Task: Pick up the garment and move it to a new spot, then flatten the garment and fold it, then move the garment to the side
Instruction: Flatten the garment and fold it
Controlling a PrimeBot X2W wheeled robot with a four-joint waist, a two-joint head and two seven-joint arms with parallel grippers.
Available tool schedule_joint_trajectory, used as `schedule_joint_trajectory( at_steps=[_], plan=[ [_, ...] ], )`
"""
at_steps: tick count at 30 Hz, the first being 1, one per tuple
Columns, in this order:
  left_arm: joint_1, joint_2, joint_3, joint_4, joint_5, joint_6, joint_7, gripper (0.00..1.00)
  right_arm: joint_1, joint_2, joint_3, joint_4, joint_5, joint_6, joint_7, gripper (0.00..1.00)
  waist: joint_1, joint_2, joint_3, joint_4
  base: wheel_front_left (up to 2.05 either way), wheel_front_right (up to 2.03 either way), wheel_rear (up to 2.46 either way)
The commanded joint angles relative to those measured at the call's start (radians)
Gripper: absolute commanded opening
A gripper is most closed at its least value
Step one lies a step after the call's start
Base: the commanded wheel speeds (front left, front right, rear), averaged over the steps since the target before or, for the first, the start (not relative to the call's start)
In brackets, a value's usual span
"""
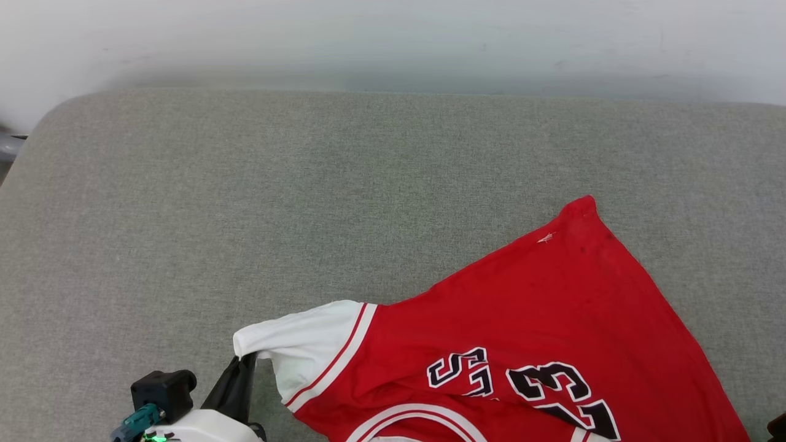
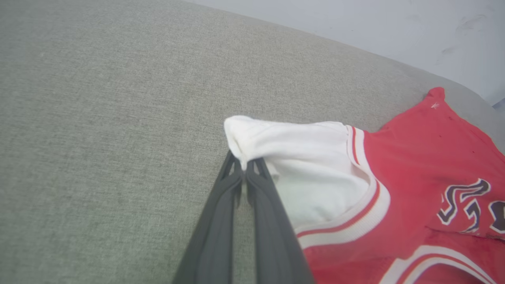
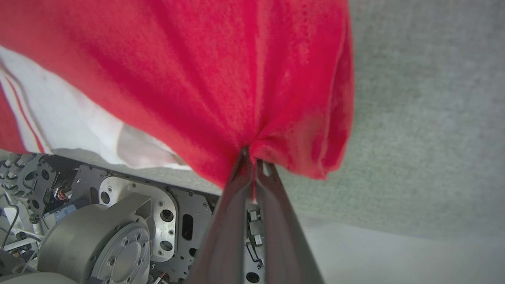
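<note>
Left wrist view has the left gripper (image 2: 245, 169) at the near edge of the work, its two dark fingers pressed together on the outer tip of the white sleeve (image 2: 300, 157), which is drawn into a small peak above the cushion (image 2: 98, 118). In the right wrist view the right gripper (image 3: 251, 157) is likewise clenched, with a bunch of red cloth gathered into a pucker at its fingertips; which part of the garment (image 1: 528, 307) that is I cannot tell.

From the left gripper the garment lies to the robot's right and away from it. It rests lettering-up on the cushion, with its near part running off the bottom of the head view. Its long axis slants from the held sleeve at the near left out to the hem corner (image 1: 584, 205) at the far right, which lies loose. Since each arm has its own side, spreading looks to depend on pulling them apart across that slant. Beyond the hem the cushion is bare up to the pale wall (image 1: 393, 37).
</note>
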Motion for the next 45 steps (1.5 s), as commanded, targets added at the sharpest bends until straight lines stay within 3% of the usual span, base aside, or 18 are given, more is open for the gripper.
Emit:
schedule_joint_trajectory(
  at_steps=[1,3,4,5,6,15,24,28,37,45],
  plan=[
    [0.003,0.003,-0.001,0.001,-0.001,-0.003,-0.002,0.00,0.026,0.023,0.021,0.026,-0.007,-0.001,-0.001,0.00,0.0001,0.0000,0.001,-0.001,0.00,0.00,0.00],
    [0.003,0.004,0.001,0.003,-0.003,-0.005,-0.003,0.00,0.013,0.036,0.016,0.036,-0.012,-0.001,-0.036,0.00,0.0001,0.0000,-0.001,-0.004,0.00,0.00,0.00],
    [0.006,0.006,0.003,0.004,-0.004,-0.003,-0.004,0.00,-0.002,0.040,0.012,0.036,-0.013,-0.001,-0.053,0.26,0.0001,0.0000,-0.002,-0.007,0.00,0.00,0.00],
    [0.009,0.007,0.004,0.004,-0.004,-0.002,-0.005,0.00,-0.014,0.041,0.005,0.034,-0.016,-0.001,-0.071,0.85,0.0001,0.0000,-0.004,-0.010,0.00,0.00,0.00],
    [0.011,0.007,0.004,0.003,-0.004,-0.001,-0.006,0.00,-0.029,0.040,-0.008,0.030,-0.023,-0.002,-0.092,1.00,0.0001,0.0000,-0.006,-0.012,0.00,0.00,0.00],
    [0.004,0.005,-0.003,-0.006,0.006,0.001,-0.010,0.00,-0.153,0.003,-0.142,-0.119,-0.038,-0.001,-0.220,1.00,0.0001,0.0000,-0.017,-0.004,0.00,0.00,0.00],
    [-0.039,-0.003,-0.020,-0.029,0.030,0.001,-0.006,0.00,-0.365,-0.064,-0.167,-0.277,-0.061,-0.001,-0.140,1.00,0.0001,0.0000,0.032,0.031,0.00,0.00,0.00],
    [-0.069,-0.015,-0.030,-0.037,0.039,-0.005,-0.008,0.00,-0.494,-0.092,-0.095,-0.274,-0.061,-0.001,-0.053,1.00,0.0001,0.0000,0.069,0.054,0.00,0.00,0.00],
    [-0.141,-0.049,-0.057,-0.035,0.068,-0.023,-0.015,0.00,-0.755,-0.148,0.116,-0.146,-0.045,-0.001,0.198,1.00,0.0001,0.0000,0.159,0.122,0.00,0.00,0.00],
    [-0.194,-0.084,-0.074,-0.028,0.090,-0.040,-0.025,0.00,-0.930,-0.165,0.291,-0.024,-0.061,-0.001,0.283,1.00,0.0001,0.0000,0.237,0.166,0.00,0.00,0.00]
  ],
)
